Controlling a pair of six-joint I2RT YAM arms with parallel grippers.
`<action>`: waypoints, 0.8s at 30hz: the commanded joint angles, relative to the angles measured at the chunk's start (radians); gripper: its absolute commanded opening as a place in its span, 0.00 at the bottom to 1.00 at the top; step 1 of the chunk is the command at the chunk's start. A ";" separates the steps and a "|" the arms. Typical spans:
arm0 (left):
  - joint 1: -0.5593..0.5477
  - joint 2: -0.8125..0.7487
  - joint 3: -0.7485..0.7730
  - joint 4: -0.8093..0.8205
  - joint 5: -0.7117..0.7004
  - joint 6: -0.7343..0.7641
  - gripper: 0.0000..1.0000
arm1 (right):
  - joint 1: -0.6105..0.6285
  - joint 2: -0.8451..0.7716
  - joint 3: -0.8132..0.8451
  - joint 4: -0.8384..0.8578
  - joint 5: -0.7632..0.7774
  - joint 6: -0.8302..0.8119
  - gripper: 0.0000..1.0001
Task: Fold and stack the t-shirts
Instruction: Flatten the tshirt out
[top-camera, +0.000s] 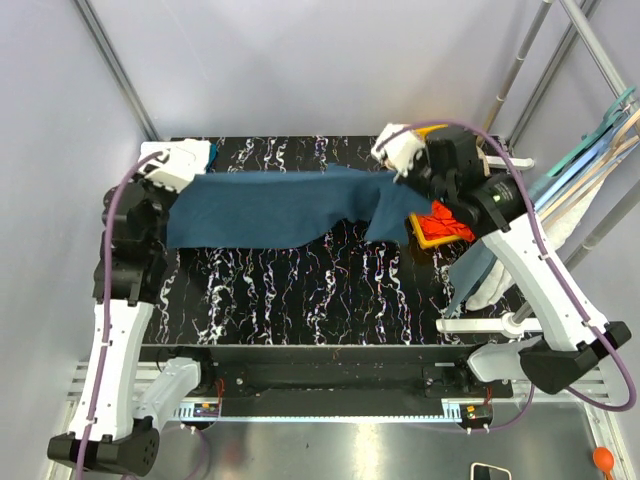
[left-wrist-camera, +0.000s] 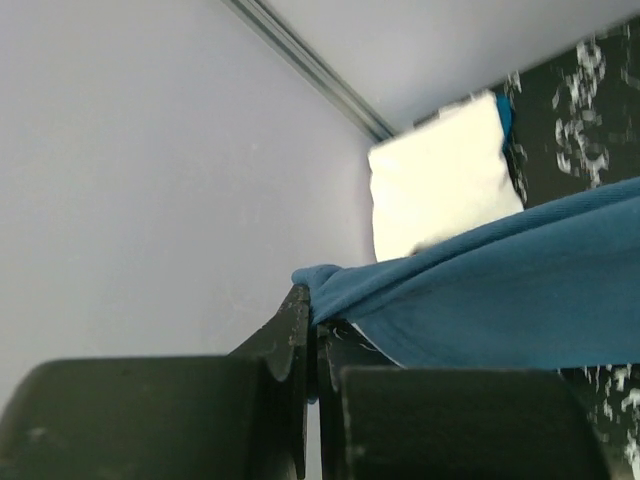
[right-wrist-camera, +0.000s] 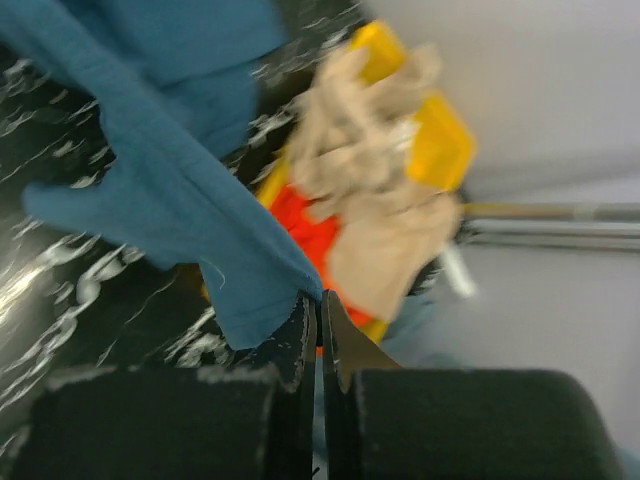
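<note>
**Two grips, one teal tee stretched along the back of the table**

Both of your grippers are clamped on the dark teal-blue t-shirt (top-camera: 280, 205). Your left gripper (top-camera: 192, 176) sits over the far left corner of the black marbled table (top-camera: 300, 290). Its wrist view shows the jaws pinched tight on a bunched edge of the cloth. Your right gripper (top-camera: 402, 172) is over the far right side, and its jaws are likewise closed on a corner of the same shirt.

The shirt spans the gap between them, raised at both ends, with its body spreading toward you. A flap hangs down below the right gripper. You cannot tell from above whether the lower edge rests on the table.

Just beyond your right gripper, a red-orange t-shirt (top-camera: 447, 222) and a tan t-shirt (right-wrist-camera: 370, 210) lie crumpled together on a yellow tray (right-wrist-camera: 442, 145).

Behind your left gripper lies a pale rectangle (left-wrist-camera: 440, 180), possibly a folded white tee, though it is too washed out to be sure.

Hangers (top-camera: 600, 140) lean at the right edge.
</note>
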 joint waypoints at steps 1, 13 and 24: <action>-0.013 -0.019 -0.106 -0.017 -0.007 0.098 0.00 | -0.008 -0.045 -0.179 -0.199 -0.200 0.109 0.00; -0.208 -0.016 -0.399 -0.072 -0.118 0.073 0.00 | -0.007 -0.005 -0.488 -0.233 -0.561 0.172 0.00; -0.223 0.124 -0.410 0.015 -0.145 0.076 0.00 | 0.024 0.197 -0.579 -0.070 -0.618 0.190 0.00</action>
